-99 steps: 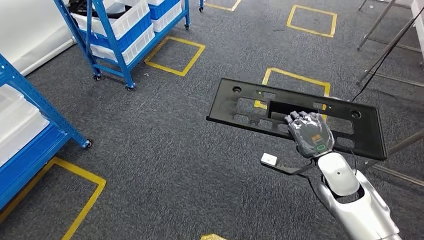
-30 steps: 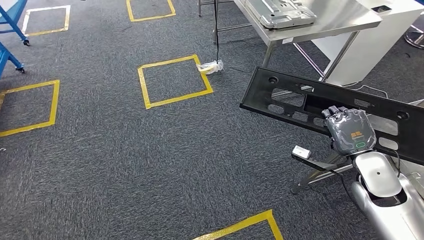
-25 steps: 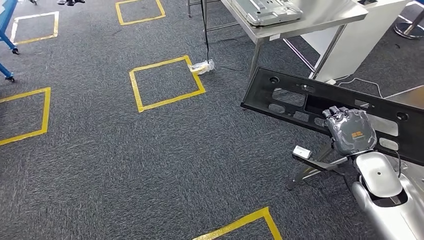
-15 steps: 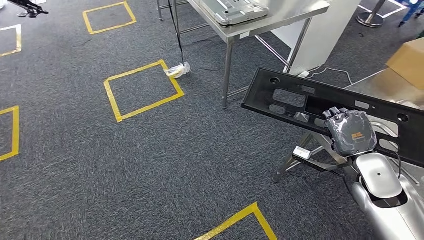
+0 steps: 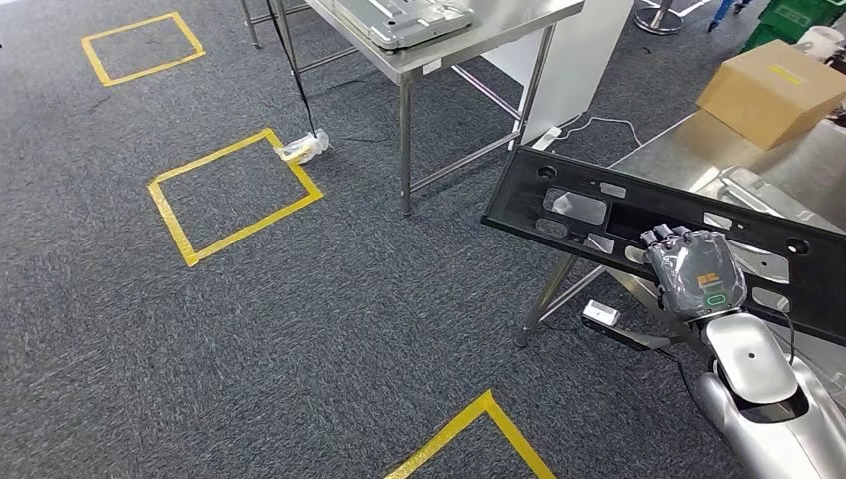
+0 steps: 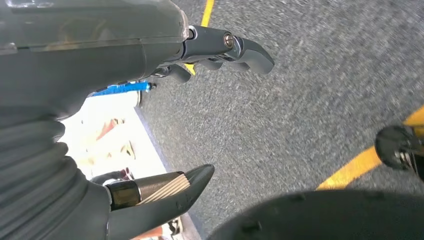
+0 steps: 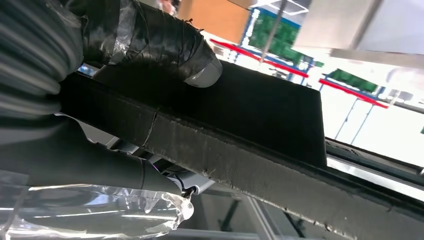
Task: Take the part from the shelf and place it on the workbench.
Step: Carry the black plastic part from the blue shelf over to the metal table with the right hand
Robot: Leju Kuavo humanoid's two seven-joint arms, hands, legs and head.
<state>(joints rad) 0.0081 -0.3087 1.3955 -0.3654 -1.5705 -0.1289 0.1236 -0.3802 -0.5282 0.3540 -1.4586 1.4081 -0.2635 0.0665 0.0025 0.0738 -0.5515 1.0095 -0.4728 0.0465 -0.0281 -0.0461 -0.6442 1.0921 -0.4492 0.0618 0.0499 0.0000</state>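
Because the long black part (image 5: pixel 638 225) is far wider than the right robot hand (image 5: pixel 693 271), that hand grips it near the middle of its length, fingers curled over the near edge beside a cutout, so the panel hangs roughly balanced and close to level, one end reaching out over the carpeted floor (image 5: pixel 249 329) and the other running off the picture's right side; in the right wrist view the thumb (image 7: pixel 165 47) presses one face of the black slab (image 7: pixel 235 130) while the fingers lie against the opposite face, a clamp that looks firm enough to stop the panel tipping. The part is in the air, carried in front of the robot's body and partly above the near steel tabletop (image 5: pixel 688 150), not resting on it; a cardboard box (image 5: pixel 773 92) sits at that tabletop's far end and a silver metal piece (image 5: pixel 758 195) shows beside and through the panel's openings, so free surface looks limited and the set-down will likely need care; a second steel tabletop (image 5: pixel 469 25) stands farther off carrying a grey tray-like pressing (image 5: pixel 404 18). The left robot hand (image 6: pixel 150 110) holds nothing, thumb and fingers apart, hanging over the floor, probably kept out of the way.
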